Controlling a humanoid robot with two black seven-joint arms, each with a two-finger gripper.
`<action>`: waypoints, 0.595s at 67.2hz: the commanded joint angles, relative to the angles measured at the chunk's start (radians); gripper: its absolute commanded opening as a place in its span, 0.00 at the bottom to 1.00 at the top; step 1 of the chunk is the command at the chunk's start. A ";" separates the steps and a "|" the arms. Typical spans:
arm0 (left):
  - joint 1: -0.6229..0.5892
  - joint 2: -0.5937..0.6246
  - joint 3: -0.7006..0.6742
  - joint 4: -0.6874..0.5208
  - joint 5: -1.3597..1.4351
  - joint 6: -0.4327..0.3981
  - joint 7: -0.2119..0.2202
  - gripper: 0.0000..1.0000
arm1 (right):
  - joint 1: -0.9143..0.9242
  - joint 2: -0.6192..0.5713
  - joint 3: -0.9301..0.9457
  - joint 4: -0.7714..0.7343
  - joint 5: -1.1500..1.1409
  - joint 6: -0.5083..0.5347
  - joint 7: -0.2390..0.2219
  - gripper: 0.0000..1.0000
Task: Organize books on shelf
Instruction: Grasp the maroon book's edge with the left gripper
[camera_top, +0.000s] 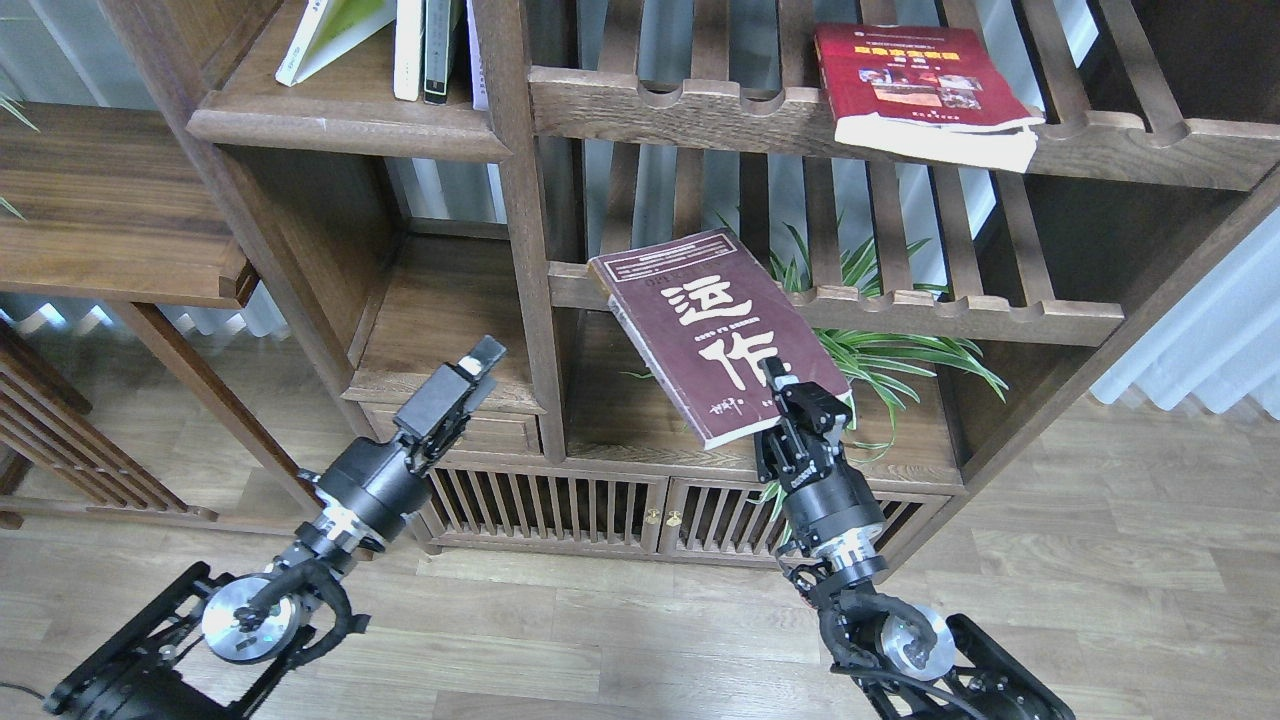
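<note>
Before the bookcase, right claw (790, 385) grips maroon book (715, 335); left claw (478, 362) seemingly empty.

Right arm is reaching up from lower right, right gripper (778, 385) pointing up, fingers clamping the maroon book (715, 335) at its lower corner. Left arm is angling up-right, left gripper (478, 362) holding nothing, fingers indistinguishable.

Shelf (345, 128): dark-brown wood, matt, visible grain. Maroon book (715, 335): paper, glossy cover w/ slight sheen. Floor (1100, 560): pale wood-look planks, smooth.
</note>
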 joint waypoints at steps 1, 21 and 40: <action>-0.003 -0.002 0.003 0.000 0.001 0.000 0.005 0.90 | 0.002 0.000 -0.014 0.005 -0.008 0.000 0.001 0.05; -0.001 -0.008 0.025 0.002 0.002 0.000 0.005 0.90 | -0.008 0.000 -0.037 0.026 -0.046 0.000 0.001 0.05; -0.011 -0.009 0.061 0.011 0.008 0.000 0.005 0.91 | -0.025 0.000 -0.097 0.063 -0.095 0.000 0.001 0.05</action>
